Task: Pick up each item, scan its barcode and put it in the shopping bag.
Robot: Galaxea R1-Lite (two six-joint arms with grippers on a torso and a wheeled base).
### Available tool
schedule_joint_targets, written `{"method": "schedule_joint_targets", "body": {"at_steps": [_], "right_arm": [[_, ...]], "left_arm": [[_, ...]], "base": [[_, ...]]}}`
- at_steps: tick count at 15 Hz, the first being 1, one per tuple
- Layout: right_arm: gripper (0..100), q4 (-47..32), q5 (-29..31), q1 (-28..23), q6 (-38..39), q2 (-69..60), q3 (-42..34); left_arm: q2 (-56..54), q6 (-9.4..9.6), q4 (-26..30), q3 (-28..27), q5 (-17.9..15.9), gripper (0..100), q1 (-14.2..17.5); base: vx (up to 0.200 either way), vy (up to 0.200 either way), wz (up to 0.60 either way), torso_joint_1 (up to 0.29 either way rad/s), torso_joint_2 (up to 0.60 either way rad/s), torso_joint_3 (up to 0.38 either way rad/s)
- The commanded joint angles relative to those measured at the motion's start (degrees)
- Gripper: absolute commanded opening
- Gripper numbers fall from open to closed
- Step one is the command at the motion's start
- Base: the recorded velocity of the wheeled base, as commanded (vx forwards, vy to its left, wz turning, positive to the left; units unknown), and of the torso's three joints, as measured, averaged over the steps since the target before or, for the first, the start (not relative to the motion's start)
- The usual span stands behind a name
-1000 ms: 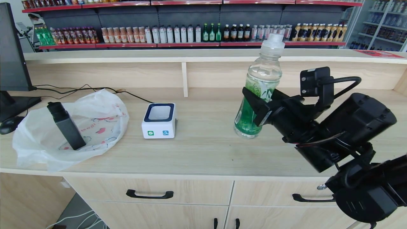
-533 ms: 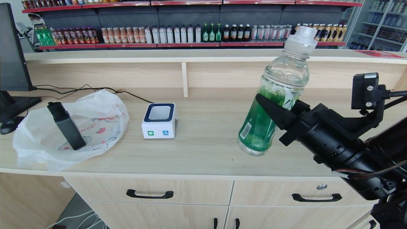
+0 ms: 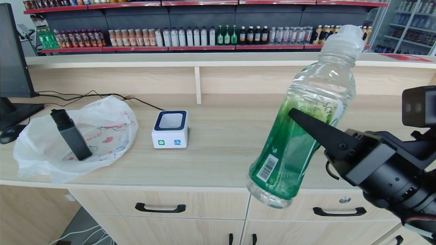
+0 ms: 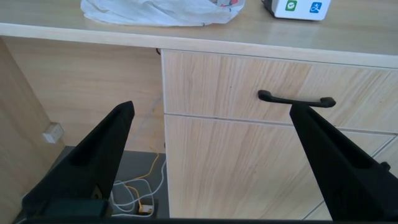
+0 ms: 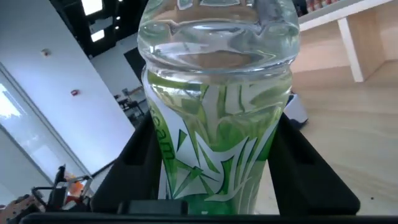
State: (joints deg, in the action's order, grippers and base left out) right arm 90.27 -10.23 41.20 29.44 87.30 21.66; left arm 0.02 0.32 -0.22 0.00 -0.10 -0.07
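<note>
I've lifted the bottle (image 3: pixel 316 92) off the table (image 3: pixel 211 160) and tilted it — right tool (image 3: pixel 308 124) clamped on it, barcode (image 3: pixel 267 168) showing — scanner (image 3: pixel 170 129) next.

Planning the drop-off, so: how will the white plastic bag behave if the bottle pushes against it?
The bag looks thin and crumpled, so it is probably floppy and would give way. It lies slumped on the counter, so its mouth may not hold open. The dark item leaning inside probably pins it somewhat.

Bright even indoor light, soft shadows, highlights on bottle (image 3: pixel 289 153), edges slightly bowed
</note>
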Motion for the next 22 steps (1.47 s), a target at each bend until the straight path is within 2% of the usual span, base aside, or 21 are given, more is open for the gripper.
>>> {"method": "schedule_joint_targets", "body": {"at_steps": [1, 3, 6, 11, 15, 22], "right_arm": [[0, -0.3, -0.4, 1.6, 4.1, -4.9, -5.3], [0, -0.3, -0.4, 4.1, 7.8, -5.9, -6.2], [0, -0.3, -0.4, 8.3, 11.6, -6.1, -3.6], [0, -0.3, -0.4, 9.7, 18.1, -4.9, -0.1], [0, -0.3, -0.4, 12.1, 20.8, -5.6, 0.6], [0, -0.3, -0.4, 14.3, 21.0, -7.1, 0.0]], "left_arm": [[0.0, 0.03, 0.0, 0.0, 0.0, 100, 0.0], [0.0, 0.03, 0.0, 0.0, 0.0, 100, 0.0], [0.0, 0.03, 0.0, 0.0, 0.0, 100, 0.0], [0.0, 0.03, 0.0, 0.0, 0.0, 100, 0.0], [0.0, 0.03, 0.0, 0.0, 0.0, 100, 0.0], [0.0, 0.03, 0.0, 0.0, 0.0, 100, 0.0]], "base": [[0.000, 0.000, 0.00, 0.000, 0.00, 0.000], [0.000, 0.000, 0.00, 0.000, 0.00, 0.000], [0.000, 0.000, 0.00, 0.000, 0.00, 0.000], [0.000, 0.000, 0.00, 0.000, 0.00, 0.000], [0.000, 0.000, 0.00, 0.000, 0.00, 0.000], [0.000, 0.000, 0.00, 0.000, 0.00, 0.000]]}}
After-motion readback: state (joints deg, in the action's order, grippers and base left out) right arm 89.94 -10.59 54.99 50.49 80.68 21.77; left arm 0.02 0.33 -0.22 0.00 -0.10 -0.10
